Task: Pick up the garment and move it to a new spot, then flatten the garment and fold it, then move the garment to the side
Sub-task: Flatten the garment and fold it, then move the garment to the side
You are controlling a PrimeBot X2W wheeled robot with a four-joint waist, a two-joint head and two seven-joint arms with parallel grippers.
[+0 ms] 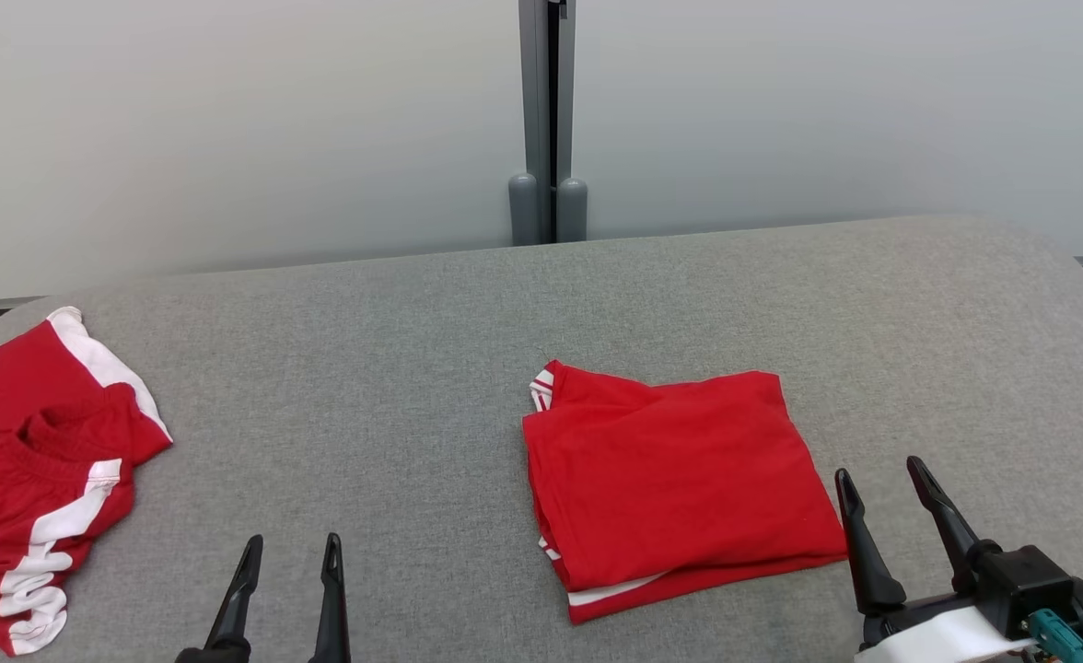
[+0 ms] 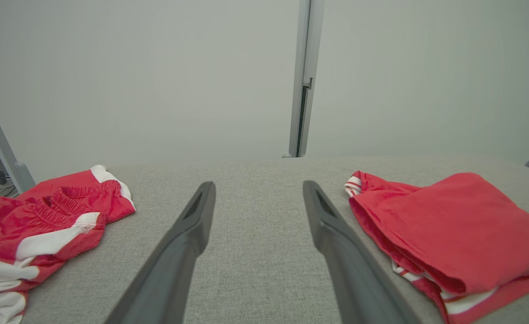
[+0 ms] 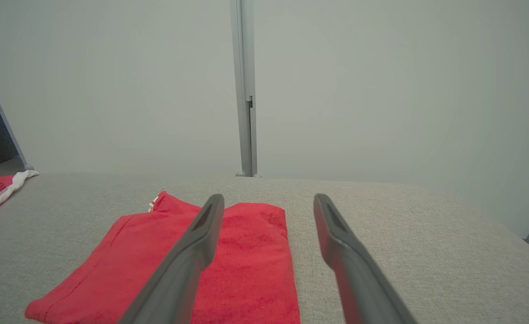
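A red garment with white trim (image 1: 675, 483) lies folded into a neat rectangle right of the table's centre; the same folded garment (image 2: 453, 238) sits at the right of the left wrist view and low in the right wrist view (image 3: 246, 265). My left gripper (image 1: 290, 557) is open near the front edge, left of the garment and apart from it, nothing between its fingers (image 2: 192, 225). My right gripper (image 1: 882, 474) is open just right of the garment's near right corner, holding nothing; its fingers (image 3: 336, 229) point past the cloth's right edge.
A crumpled pair of red shorts with white stripes (image 1: 35, 470) lies at the table's left edge, seen too as red shorts (image 2: 39, 229). The grey fabric table (image 1: 366, 368) runs back to a pale wall with a grey post (image 1: 546, 120).
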